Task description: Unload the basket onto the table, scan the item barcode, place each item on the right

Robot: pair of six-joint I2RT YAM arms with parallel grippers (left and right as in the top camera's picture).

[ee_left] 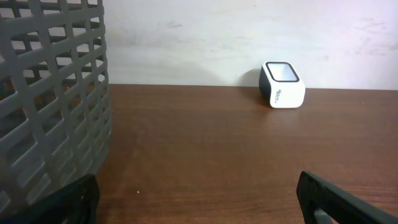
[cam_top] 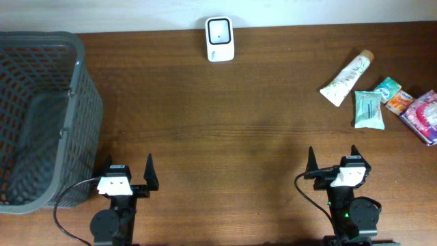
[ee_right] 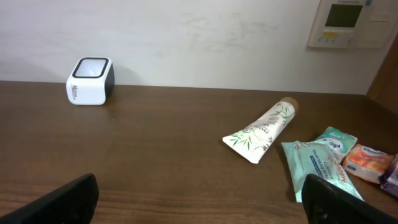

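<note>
The white scanner (cam_top: 220,39) sits at the far edge, in the middle. The tube (cam_top: 348,79) and a green packet (cam_top: 369,109) lie far right, well apart from the right gripper (cam_top: 332,162). That gripper and the left gripper (cam_top: 129,169) sit near, fingers spread wide, holding nothing.

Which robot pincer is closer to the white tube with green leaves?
The right pincer. The tube lies straight ahead of it, a little to its right. The left pincer is far across the table, next to the grey basket.
</note>
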